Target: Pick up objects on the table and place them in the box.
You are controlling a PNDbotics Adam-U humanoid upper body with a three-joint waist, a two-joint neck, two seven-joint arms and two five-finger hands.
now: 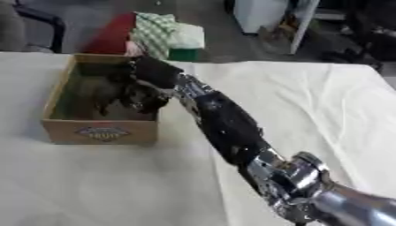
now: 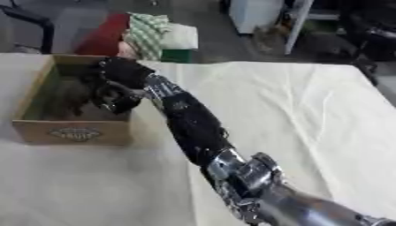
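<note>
Right hand [image 1: 143, 90] down inside the cardboard box [image 1: 100, 131], fingers lost in dark blur so grip and contents cannot be told; no objects visible on the cloth-covered table [image 1: 309, 101] nearby, suggesting placing nearly done.

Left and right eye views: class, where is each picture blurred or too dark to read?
Left eye view: the right hand inside the box is a dark smear, its fingers unreadable, and the box's label is blurred. Right eye view: the same, and the near silver arm joint is soft with bright glare.
</note>
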